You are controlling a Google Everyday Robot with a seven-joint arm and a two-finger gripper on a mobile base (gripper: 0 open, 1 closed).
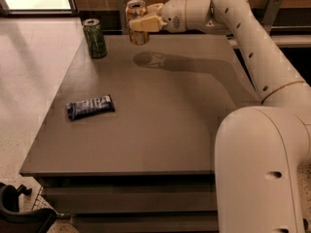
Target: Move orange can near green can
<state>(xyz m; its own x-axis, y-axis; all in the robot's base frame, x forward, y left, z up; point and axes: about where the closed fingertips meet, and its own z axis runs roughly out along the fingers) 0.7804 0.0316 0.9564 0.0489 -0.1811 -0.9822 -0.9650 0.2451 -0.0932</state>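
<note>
A: Grey-brown table [160, 125], pale floor [29, 81] on its left. Leftmost, a dark wrapped bar [90, 107] lying flat. Behind it the green can [95, 38], upright at the back corner.

B: The orange can [136, 8]?

A: Right of the green one, lifted off the surface (shadow [148, 59] beneath). The gripper [140, 22] is clamped round its body, likely so it clears the tabletop until set down nearer.

Dark blue snack bar [90, 107] — flat on table [160, 130].
</note>
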